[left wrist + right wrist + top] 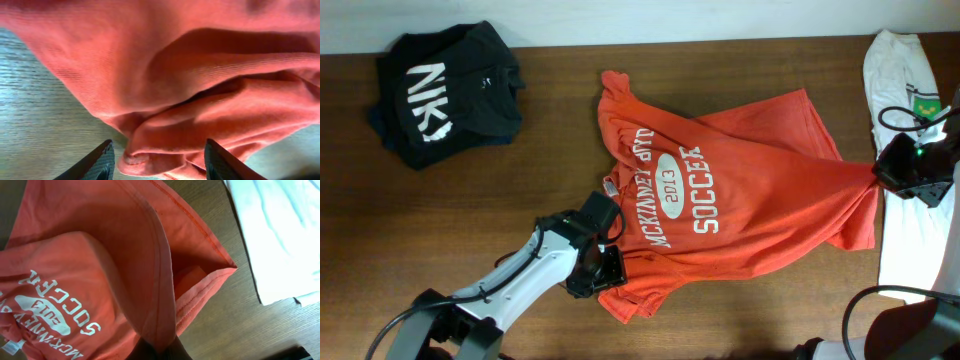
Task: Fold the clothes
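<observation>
The orange-red T-shirt (740, 185) with white "SOCCER 2013" lettering lies crumpled across the middle of the table. My right gripper (882, 172) is shut on a bunched fold at the shirt's right edge, which shows pinched between the fingers in the right wrist view (162, 347). My left gripper (605, 268) sits at the shirt's lower left corner; in the left wrist view its fingers (159, 162) are spread open, with a rolled shirt edge (165, 150) lying between them on the table.
A folded black shirt (445, 95) with white letters lies at the far left. A white garment (905, 120) lies along the right edge, under the right arm, and shows in the right wrist view (280, 235). The brown wooden table (470, 200) is bare between the garments.
</observation>
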Robot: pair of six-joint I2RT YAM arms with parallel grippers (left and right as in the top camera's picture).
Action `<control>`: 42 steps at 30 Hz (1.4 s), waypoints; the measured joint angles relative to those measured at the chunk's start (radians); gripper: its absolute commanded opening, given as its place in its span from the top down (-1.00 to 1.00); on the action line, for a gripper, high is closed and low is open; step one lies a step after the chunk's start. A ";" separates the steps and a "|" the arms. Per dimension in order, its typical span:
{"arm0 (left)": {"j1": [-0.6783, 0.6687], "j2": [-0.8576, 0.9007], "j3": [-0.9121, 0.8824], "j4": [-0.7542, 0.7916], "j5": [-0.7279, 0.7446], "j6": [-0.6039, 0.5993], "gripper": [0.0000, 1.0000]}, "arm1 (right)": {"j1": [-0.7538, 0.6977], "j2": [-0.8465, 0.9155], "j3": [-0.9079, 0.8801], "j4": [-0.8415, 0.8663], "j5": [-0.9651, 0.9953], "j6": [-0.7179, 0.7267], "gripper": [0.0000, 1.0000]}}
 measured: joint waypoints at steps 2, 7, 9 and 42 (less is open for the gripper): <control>0.000 0.000 -0.010 0.002 -0.004 -0.005 0.33 | 0.000 0.000 0.000 0.000 0.000 0.001 0.92; 0.000 0.000 -0.037 0.011 -0.012 -0.010 0.99 | 0.000 0.000 0.000 0.000 0.000 0.000 0.92; 0.000 0.000 -0.037 0.011 -0.012 -0.011 0.99 | 0.000 0.000 0.000 0.000 0.000 0.002 0.92; 0.000 -0.322 1.642 -0.808 -0.509 0.172 0.99 | 0.000 -0.140 0.866 -0.312 -0.175 -0.059 0.92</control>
